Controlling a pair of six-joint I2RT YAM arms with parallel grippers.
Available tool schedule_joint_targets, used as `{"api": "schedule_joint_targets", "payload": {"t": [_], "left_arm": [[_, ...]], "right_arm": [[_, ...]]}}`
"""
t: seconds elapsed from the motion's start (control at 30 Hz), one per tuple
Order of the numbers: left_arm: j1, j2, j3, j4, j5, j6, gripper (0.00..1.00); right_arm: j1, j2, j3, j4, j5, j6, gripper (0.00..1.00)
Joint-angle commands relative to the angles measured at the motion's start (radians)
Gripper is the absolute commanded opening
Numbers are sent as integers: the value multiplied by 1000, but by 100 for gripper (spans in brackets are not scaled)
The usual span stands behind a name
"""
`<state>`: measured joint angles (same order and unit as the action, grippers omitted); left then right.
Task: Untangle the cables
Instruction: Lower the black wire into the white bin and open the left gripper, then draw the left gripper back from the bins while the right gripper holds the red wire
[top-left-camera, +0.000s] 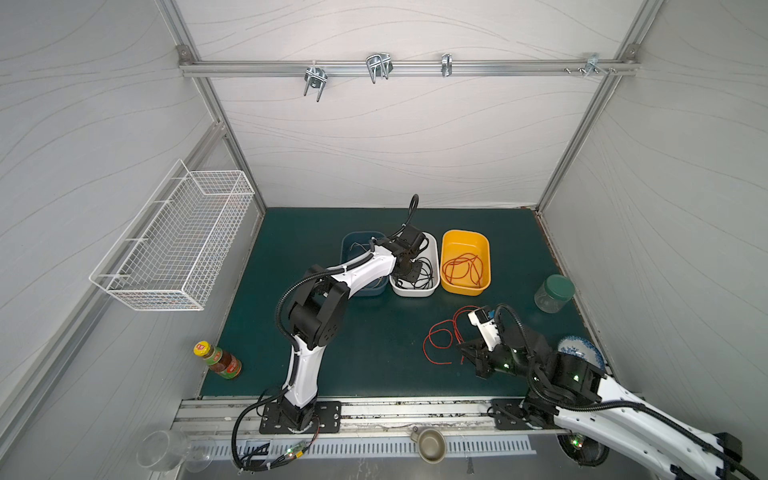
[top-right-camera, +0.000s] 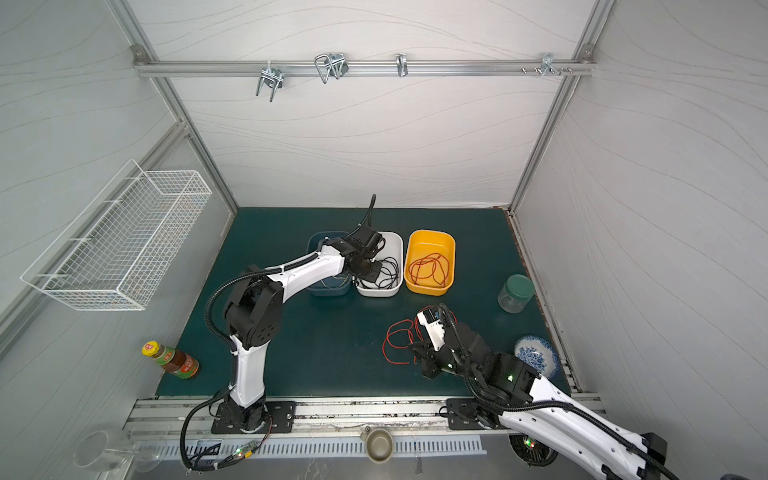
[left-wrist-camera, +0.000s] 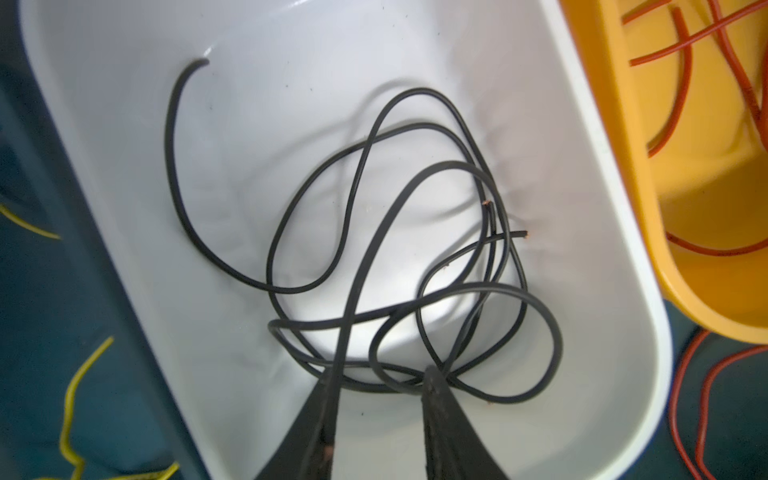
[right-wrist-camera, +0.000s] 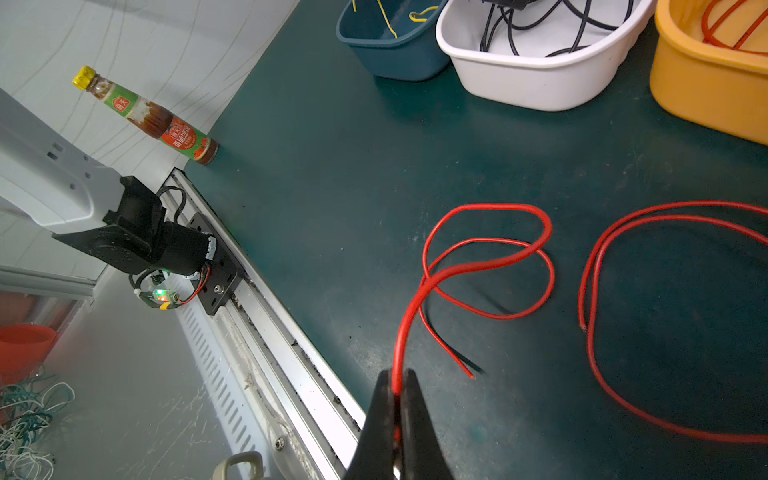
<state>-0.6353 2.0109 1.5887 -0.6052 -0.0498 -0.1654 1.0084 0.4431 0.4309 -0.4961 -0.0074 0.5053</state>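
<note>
Your dark green worktop (top-left-camera: 382, 345), grey panel walls (top-left-camera: 395, 145). Left jaws spread over thin black cables (left-wrist-camera: 486, 286) in white plastic tub (left-wrist-camera: 291, 104); right jaws pinching red cable (right-wrist-camera: 465, 269).

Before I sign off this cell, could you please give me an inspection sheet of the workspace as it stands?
Surface: dark green mat.
Job's things: black cables in white tub, red cables in yellow tub, yellow cables in blue tub; more red cable on mat.
Clutter: sauce bottle, green-lidded jar, patterned plate.
Grippers: left gripper open among black cables; right gripper shut on red cable.
Cables: ribbed hoses along both arms.
Surroundings: wire basket on left wall, hooks on rail.
</note>
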Motion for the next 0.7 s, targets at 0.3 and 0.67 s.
{"api": "schedule_joint_targets", "payload": {"t": [0.3,0.67], "left_arm": [[6,-192,57,-22,-1,-21,51],[6,-446,20,-60,23,-97,78]], "right_arm": [[9,-1,53,-33,41,8,0],[7,14,83,-70,87,19,0]]}}
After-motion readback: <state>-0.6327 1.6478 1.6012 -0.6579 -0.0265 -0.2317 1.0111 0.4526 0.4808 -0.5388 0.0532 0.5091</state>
